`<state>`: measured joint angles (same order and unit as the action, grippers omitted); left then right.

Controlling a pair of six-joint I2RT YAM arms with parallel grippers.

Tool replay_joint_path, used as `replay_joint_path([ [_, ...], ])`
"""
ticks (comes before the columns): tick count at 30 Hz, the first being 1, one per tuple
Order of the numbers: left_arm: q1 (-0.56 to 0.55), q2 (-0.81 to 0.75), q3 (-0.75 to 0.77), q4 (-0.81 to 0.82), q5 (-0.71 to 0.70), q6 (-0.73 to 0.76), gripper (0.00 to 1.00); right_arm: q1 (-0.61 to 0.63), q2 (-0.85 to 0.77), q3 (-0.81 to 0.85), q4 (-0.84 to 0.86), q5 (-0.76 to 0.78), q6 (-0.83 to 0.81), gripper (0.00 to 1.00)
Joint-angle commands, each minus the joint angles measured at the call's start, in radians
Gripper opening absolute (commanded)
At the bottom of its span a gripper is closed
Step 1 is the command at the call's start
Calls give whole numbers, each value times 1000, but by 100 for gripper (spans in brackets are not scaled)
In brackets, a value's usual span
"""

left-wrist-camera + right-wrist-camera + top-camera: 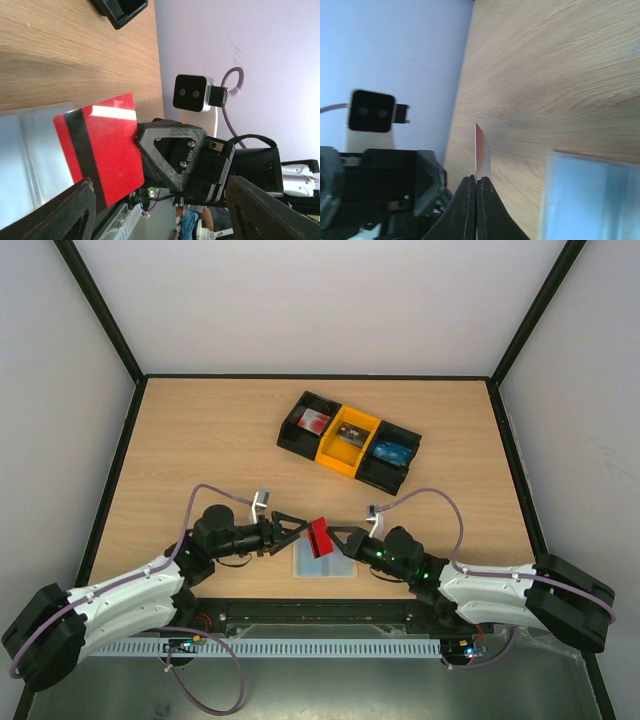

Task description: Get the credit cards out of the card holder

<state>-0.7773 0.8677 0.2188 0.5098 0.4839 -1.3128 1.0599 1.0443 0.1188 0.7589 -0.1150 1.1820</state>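
Note:
A red credit card with a dark stripe (320, 537) is held roughly flat above the table, just past the far edge of the card holder. My right gripper (337, 537) is shut on its right edge. The right wrist view shows the card (480, 149) edge-on, pinched between the closed jaws (476, 186). My left gripper (301, 531) is open and faces the card from the left, apart from it. In the left wrist view its fingers (70, 212) spread wide around the card (102, 147). The card holder (325, 564), a pale translucent sleeve, lies flat on the table below and shows in both wrist views (27, 165) (592, 197).
A black-and-yellow three-compartment tray (348, 442) stands at the back centre, with a card-like item in each compartment. The arm bases and a cable rail (320, 645) run along the near edge. Dark frame posts border the table's sides.

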Motion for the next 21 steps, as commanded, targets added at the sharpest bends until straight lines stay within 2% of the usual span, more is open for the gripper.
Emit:
replay_joint_path([
  [1, 7, 12, -8, 74, 66, 60, 74, 5, -48, -24, 144, -7, 108, 2],
  [12, 7, 73, 15, 130, 65, 94, 70, 5, -85, -19, 180, -47, 159, 2],
  [17, 7, 103, 3, 211, 85, 74, 56, 5, -61, -19, 221, -77, 179, 2],
  [20, 7, 110, -11, 271, 93, 53, 41, 5, -34, -19, 237, -98, 190, 2],
  [21, 7, 111, -18, 302, 93, 43, 32, 5, -24, -19, 247, -109, 194, 2],
])
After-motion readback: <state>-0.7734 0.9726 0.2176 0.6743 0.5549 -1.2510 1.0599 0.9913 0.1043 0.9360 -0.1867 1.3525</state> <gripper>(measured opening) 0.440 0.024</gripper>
